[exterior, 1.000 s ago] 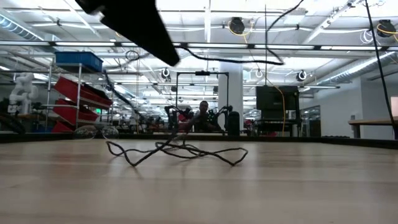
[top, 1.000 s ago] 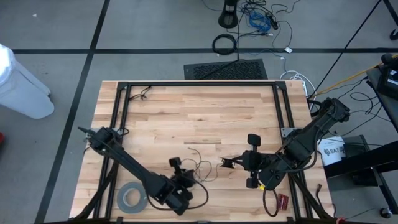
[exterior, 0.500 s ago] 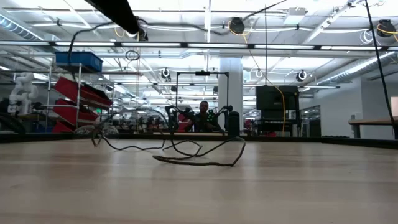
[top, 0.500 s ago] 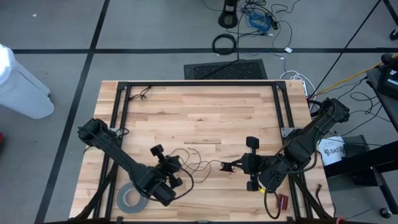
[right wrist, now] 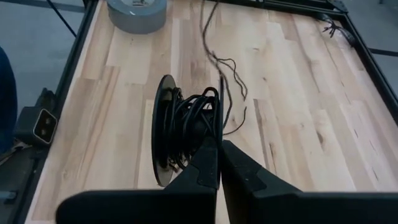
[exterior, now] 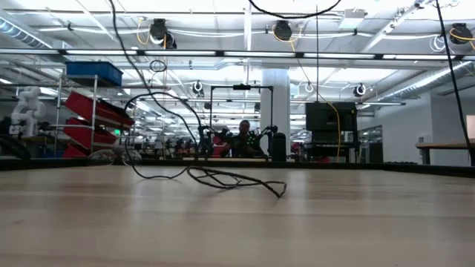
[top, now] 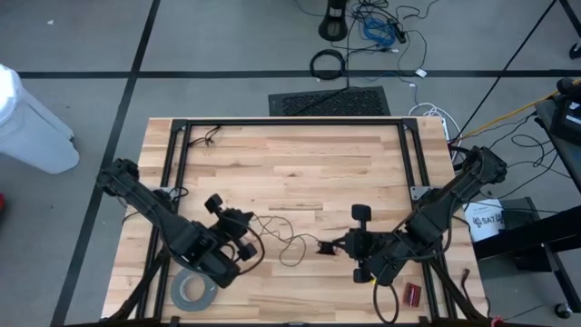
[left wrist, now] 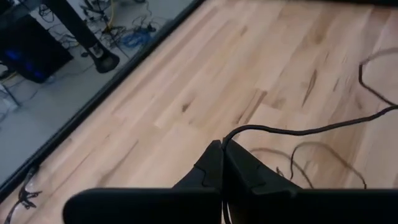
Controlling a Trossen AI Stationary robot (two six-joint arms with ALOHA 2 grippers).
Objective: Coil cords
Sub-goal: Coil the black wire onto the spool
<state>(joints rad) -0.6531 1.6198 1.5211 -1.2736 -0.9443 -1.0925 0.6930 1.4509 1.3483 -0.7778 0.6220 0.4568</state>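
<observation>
The cord is a thin dark wire (top: 289,243) joined to a small black disc (right wrist: 165,129), with several turns wound on the disc's hub (right wrist: 198,119). My right gripper (top: 329,246) is shut on that wound bundle near the table's middle front. My left gripper (top: 252,224), further left, is shut on the wire's other stretch. Between them the wire sags, and its loose loops (exterior: 223,178) lie on the wood. From those loops one strand (exterior: 152,93) climbs out of the low view's top. My left gripper pinches a single strand of the wire (left wrist: 231,134) between its two fingertips. The fingers slant downward. The strand leaves the tips in a curve and runs slack toward the loops on the table. My right gripper pinches the wound turns on the disc's hub (right wrist: 205,138) at its fingertips, slanting down from the table's right. The disc stands on edge in front of the fingers, above the table.
A wide grey tape roll (top: 193,291) lies at the front left, close under my left arm. A black frame (top: 290,122) borders the wooden top. A small red thing (top: 413,293) lies at the front right. Cables and a white bin (top: 27,109) are on the floor beyond.
My left gripper has risen and gone toward the table's left edge, rolling as it went, still shut on the wire. The wire has been drawn out after it: one strand now climbs steeply off the table, and the loops have flattened and shifted left.
</observation>
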